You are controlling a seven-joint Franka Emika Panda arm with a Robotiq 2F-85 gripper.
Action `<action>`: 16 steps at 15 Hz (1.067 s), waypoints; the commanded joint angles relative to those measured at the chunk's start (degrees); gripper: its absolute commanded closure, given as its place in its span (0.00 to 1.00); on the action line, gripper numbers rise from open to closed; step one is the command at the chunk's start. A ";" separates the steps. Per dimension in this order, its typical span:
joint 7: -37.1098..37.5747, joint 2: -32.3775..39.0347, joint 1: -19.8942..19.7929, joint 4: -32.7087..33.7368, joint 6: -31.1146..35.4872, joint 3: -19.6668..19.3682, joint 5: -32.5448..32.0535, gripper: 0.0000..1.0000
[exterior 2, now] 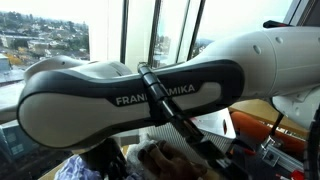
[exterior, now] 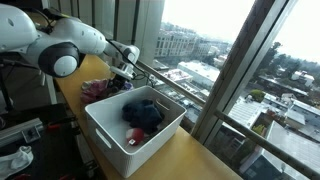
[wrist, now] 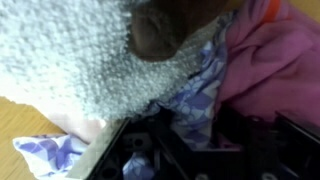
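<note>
One gripper (exterior: 123,71) close to one pink cloth (wrist: 275,60), one white towel (wrist: 60,50), jaw state unclear

We see a white fleecy towel (wrist: 70,50) bunched on top of a lilac flowered cloth (wrist: 200,90), one corner of which spreads flat on the wooden table (wrist: 20,125). A rumpled pink garment (wrist: 275,60) lies just beside them, touching the flowered cloth.

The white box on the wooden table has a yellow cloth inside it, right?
Not quite. The cloth inside the white box on the wooden table is dark blue, not yellow, as an exterior view shows.
</note>
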 commanded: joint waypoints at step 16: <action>0.28 -11.21 -2.43 -0.31 -5.08 -0.36 -0.14 0.94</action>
